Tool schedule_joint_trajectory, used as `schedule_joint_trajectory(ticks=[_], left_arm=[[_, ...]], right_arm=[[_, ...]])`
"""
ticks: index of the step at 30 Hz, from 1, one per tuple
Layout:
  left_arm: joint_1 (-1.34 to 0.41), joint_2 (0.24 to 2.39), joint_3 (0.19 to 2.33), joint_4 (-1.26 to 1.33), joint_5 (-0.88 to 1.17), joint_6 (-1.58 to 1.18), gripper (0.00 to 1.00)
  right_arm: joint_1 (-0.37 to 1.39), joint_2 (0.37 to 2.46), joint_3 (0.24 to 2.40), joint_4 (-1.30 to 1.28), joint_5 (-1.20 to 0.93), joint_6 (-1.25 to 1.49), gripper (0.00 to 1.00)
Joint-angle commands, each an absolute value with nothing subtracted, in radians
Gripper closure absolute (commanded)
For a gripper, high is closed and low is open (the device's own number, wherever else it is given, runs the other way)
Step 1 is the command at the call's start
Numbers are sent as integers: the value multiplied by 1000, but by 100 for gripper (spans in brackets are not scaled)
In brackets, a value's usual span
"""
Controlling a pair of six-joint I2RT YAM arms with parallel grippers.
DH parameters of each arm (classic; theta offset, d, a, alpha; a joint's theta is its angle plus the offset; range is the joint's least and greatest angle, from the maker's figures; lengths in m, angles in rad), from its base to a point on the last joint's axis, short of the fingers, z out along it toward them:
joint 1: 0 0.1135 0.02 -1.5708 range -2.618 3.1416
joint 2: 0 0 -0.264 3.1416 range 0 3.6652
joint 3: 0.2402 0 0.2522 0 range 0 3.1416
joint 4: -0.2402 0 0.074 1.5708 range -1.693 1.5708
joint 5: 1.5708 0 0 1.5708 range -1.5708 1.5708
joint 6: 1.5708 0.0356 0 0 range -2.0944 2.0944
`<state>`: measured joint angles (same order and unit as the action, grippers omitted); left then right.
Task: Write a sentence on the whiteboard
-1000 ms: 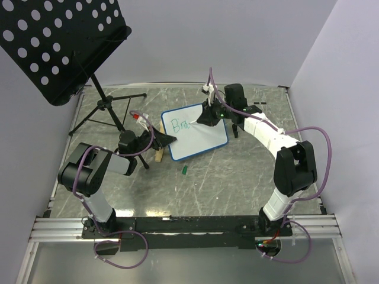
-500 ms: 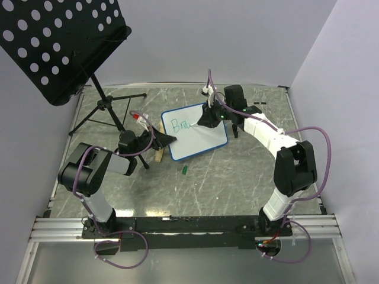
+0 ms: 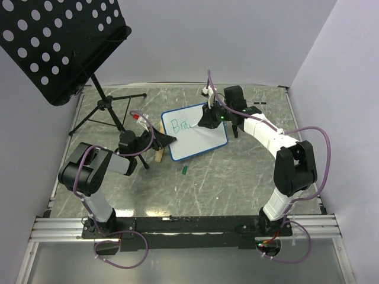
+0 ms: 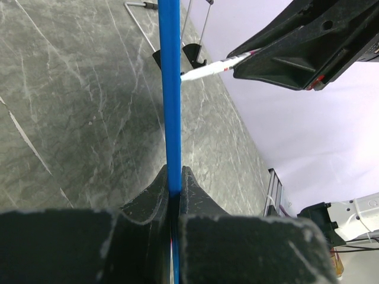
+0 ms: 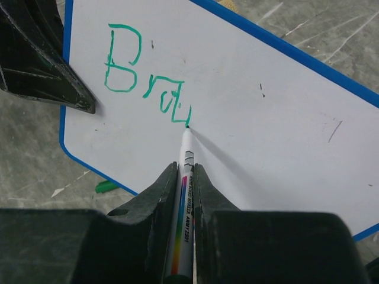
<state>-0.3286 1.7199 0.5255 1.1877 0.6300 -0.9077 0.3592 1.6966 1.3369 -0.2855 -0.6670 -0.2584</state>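
Top view: fixed high behind the near edge of the table (image 3: 237,177), tilted down, far enough to take in the whole surface. Left wrist view: very close, edge-on along the whiteboard (image 4: 171,89) rim; right wrist view: close, looking down the marker (image 5: 185,177) onto its face. All three share the whiteboard.

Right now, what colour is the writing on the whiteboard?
Green; the letters on the whiteboard show best in the right wrist view.
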Motion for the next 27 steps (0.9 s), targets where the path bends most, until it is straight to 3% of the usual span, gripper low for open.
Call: schedule_joint_trajectory(ticks=[1, 9, 27], left_arm=[[-328, 1707, 551, 1411, 657, -927, 99], [-330, 1709, 545, 1413, 660, -925, 99], [-330, 1721, 543, 1442, 657, -945, 99]], right_arm=[[351, 1706, 1400, -259, -635, -252, 100], [330, 1730, 1456, -250, -640, -227, 100], [324, 1683, 1364, -259, -699, -245, 100]])
